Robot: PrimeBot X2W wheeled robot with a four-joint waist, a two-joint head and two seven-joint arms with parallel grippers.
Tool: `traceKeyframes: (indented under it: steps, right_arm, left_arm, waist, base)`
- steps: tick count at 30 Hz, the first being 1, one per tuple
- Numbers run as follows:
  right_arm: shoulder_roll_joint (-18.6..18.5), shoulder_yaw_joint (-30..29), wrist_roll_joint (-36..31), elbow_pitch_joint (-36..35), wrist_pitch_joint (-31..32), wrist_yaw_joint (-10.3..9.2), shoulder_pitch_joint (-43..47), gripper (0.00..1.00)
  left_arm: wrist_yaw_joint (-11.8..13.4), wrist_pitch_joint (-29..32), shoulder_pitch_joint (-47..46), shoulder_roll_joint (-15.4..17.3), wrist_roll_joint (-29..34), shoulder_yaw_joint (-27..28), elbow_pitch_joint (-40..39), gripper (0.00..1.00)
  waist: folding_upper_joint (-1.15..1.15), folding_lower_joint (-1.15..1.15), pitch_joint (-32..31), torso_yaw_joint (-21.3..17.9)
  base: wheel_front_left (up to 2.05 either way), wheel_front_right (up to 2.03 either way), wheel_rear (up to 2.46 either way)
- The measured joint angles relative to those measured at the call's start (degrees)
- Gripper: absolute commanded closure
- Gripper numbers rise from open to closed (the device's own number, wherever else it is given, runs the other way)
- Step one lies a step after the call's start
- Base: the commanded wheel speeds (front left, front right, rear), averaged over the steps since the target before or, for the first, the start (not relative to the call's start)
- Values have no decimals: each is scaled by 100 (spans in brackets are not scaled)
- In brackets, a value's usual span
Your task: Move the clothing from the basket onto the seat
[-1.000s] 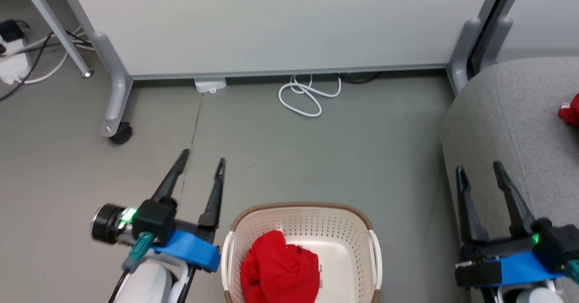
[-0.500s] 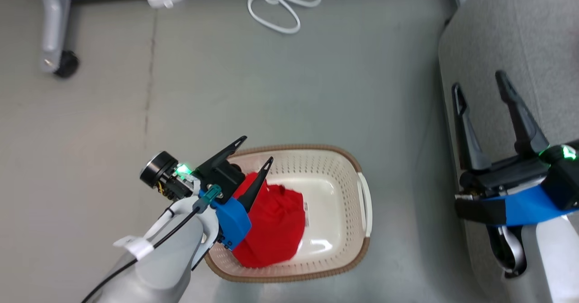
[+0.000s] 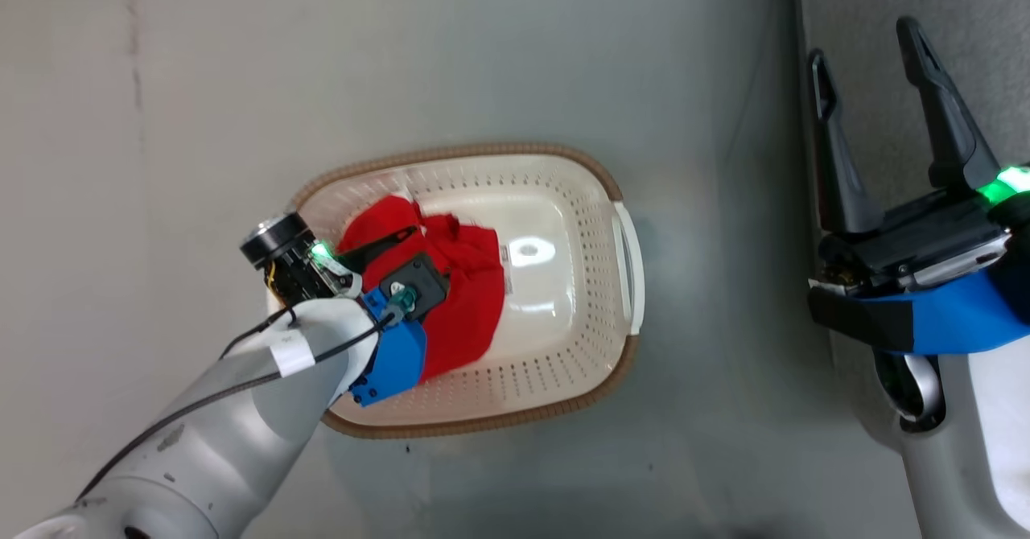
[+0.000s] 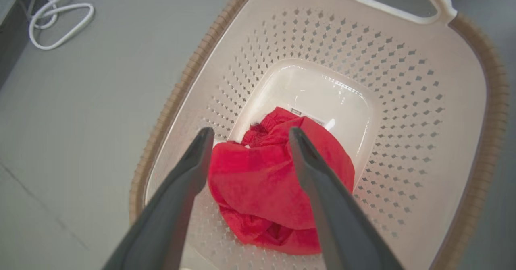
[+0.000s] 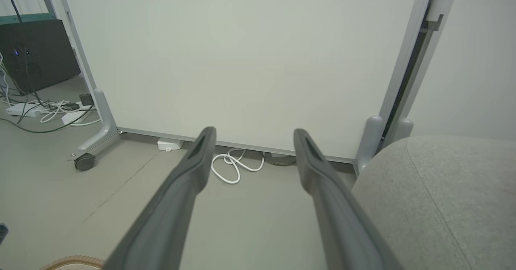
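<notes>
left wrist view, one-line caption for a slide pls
Open left gripper poised over the red garment lying in the cream basket.

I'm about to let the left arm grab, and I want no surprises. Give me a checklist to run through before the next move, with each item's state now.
1. The left pincer is open: ok, jaws wide apart.
2. It is aimed at the red garment: ok, the cloth lies between the fingers in the left wrist view.
3. The garment is inside the basket: ok, bunched at one end.
4. Fingers touching the cloth: cannot tell.
5. The right pincer is open and holds nothing: ok.
6. The seat has bare surface to drop on: ok.
</notes>
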Motion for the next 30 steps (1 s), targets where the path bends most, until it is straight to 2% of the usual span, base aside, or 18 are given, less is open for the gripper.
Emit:
traceKeyframes:
  steps: [4, 12, 24, 30]
  right_arm:
    - [1, 25, -40, -145, 0, 1, -166, 0]
    - [11, -27, -70, -405, 0, 1, -229, 0]
    - [148, -194, -152, -967, -1, 1, -110, 0]
    - [194, -211, -245, -1192, 0, 1, 3, 0]
  left_arm:
    - [1, 174, -261, -31, -46, -219, 113, 0]
    - [1, 714, -386, -177, 283, -259, 204, 0]
    - [1, 1103, -770, 4, -2, -264, 396, 0]
    - [0, 1156, -961, 64, 70, -263, 550, 0]
  waist:
    - [0, 0, 450, -98]
    - [0, 0, 1220, -236]
    - [0, -1, 2008, -476]
    - [0, -1, 2255, -558]
  base:
    - [0, 0, 0]
    - [0, 0, 0]
    - [0, 0, 0]
    - [0, 0, 0]
